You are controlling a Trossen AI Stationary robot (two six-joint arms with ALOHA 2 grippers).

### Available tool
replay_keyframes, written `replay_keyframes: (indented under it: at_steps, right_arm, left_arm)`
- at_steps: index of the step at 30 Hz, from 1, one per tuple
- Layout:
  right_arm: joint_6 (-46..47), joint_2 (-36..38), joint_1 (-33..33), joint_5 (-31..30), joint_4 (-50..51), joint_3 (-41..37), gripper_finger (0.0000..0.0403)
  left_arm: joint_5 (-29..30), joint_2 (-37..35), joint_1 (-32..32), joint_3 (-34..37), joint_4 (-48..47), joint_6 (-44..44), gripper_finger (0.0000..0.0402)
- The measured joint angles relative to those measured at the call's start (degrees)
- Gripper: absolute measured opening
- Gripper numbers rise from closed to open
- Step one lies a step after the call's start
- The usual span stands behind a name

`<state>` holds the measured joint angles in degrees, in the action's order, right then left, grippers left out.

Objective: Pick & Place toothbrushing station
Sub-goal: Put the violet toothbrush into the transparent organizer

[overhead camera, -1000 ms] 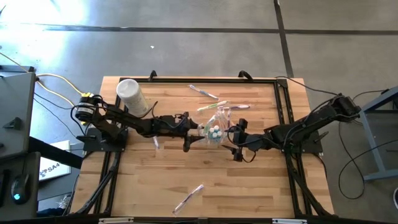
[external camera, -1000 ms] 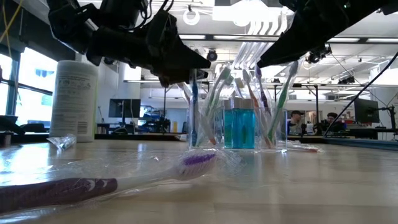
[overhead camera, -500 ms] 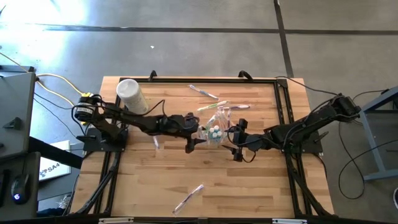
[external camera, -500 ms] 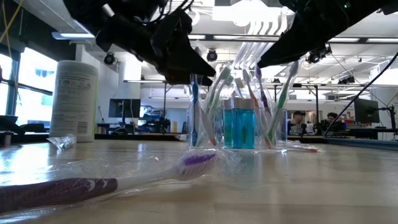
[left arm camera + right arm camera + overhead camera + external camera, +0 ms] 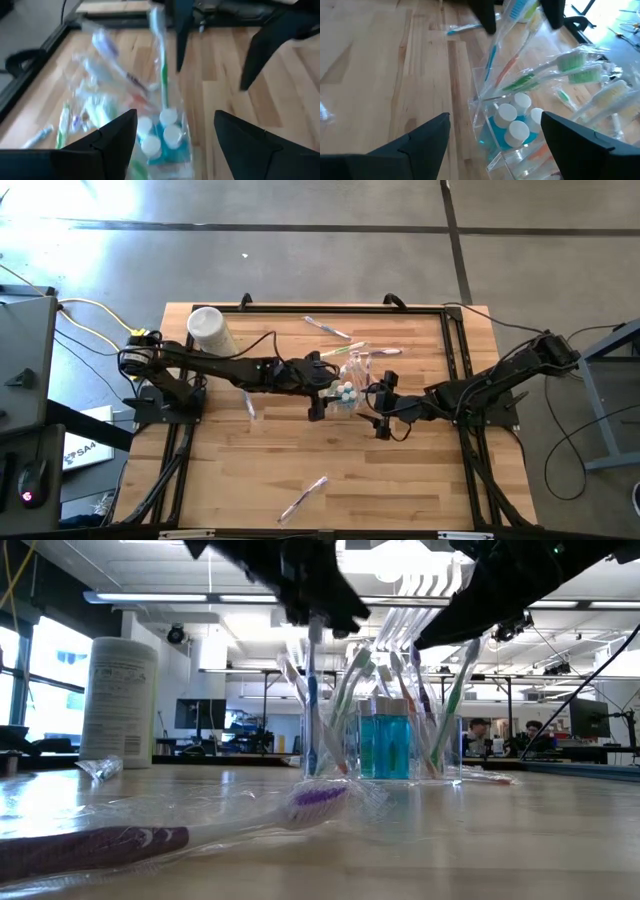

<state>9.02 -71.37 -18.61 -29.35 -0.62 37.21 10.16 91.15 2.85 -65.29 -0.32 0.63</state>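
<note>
Right now the toothbrushing station [image 5: 346, 390] is standing near the middle of the wooden counter [image 5: 400, 480], a clear boxy holder with small blue bottles with white caps [image 5: 512, 120] in its centre and wrapped toothbrushes [image 5: 312, 705] leaning out of it at angles. The left gripper [image 5: 322, 392] is reaching in from the left and hovering just beside the holder's left side, above it in the low view; its fingers [image 5: 117, 135] are standing apart with the holder showing between them in the left wrist view, and nothing is being held. The right gripper [image 5: 381, 406] is sitting close on the holder's right side, its fingers [image 5: 427, 135] also spread apart, framing the holder in its own wrist view without closing on it. Whether either gripper is touching the plastic cannot be told.

A tall white cylindrical tub [image 5: 210, 332] is standing near the counter's far left corner. Loose wrapped toothbrushes are lying around: one with a purple head [image 5: 318, 797] close to the low camera near the front edge, and a few more [image 5: 328, 328] behind the holder toward the back edge. People [image 5: 478, 730] are sitting at desks in the room beyond the counter.
</note>
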Motion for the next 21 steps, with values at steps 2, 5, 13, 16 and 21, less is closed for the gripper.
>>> replay_keyframes:
  at_steps: [2,5,13,16,21]
  right_arm:
    - [0.02,0.00,0.00,1.37,0.04,0.00,0.0305]
    - [0.02,0.00,0.00,3.10,0.02,0.00,0.0305]
    - [1.19,0.00,-0.02,3.87,0.27,0.00,0.0305]
    - [1.89,0.00,-0.02,4.20,0.44,0.00,0.0305]
    - [1.83,0.00,0.00,4.12,-0.27,0.00,0.0305]
  left_arm:
    - [0.07,0.00,0.29,-2.67,-3.15,-0.98,0.0260]
    - [0.14,0.00,1.55,-7.21,-10.56,-1.45,0.0260]
    - [-4.49,-0.02,8.47,-17.02,-28.62,1.77,0.0260]
    - [-6.16,-0.02,11.87,-17.21,-29.20,4.82,0.0260]
    - [-6.32,1.55,17.12,-17.30,-29.23,7.40,0.0260]
